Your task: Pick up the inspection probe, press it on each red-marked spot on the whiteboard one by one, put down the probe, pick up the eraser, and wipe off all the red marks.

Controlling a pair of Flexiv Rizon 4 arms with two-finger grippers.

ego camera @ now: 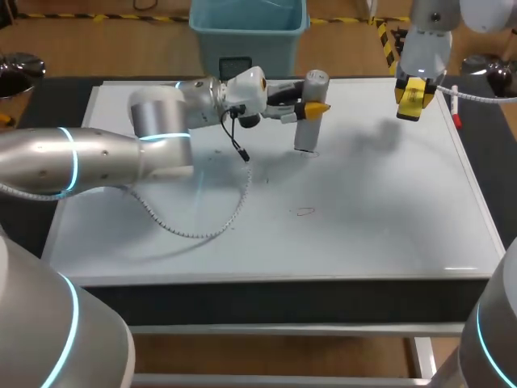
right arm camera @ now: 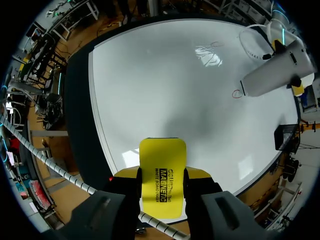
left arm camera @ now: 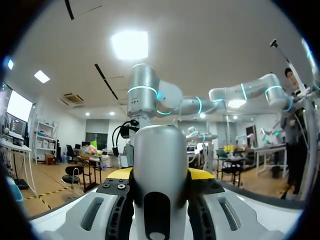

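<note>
The grey cylindrical probe [ego camera: 306,136] is held upright over the whiteboard [ego camera: 380,210] at the far middle, its tip a little above the board. My left gripper [ego camera: 311,107] is shut on its upper part; in the left wrist view the probe [left arm camera: 160,155] fills the gap between the fingers of the left gripper [left arm camera: 160,176]. A small red mark [right arm camera: 236,93] lies near the probe's tip [right arm camera: 272,75]. Another red mark [ego camera: 304,212] sits nearer the board's middle. My right gripper [ego camera: 412,99] hovers over the far right of the board, shut on the yellow eraser [right arm camera: 162,180].
The left arm's coiled cable [ego camera: 206,229] droops onto the board's left half. A red marker pen [ego camera: 456,109] lies along the board's far right edge. A small dark device with a screen [ego camera: 234,66] stands at the table's far edge.
</note>
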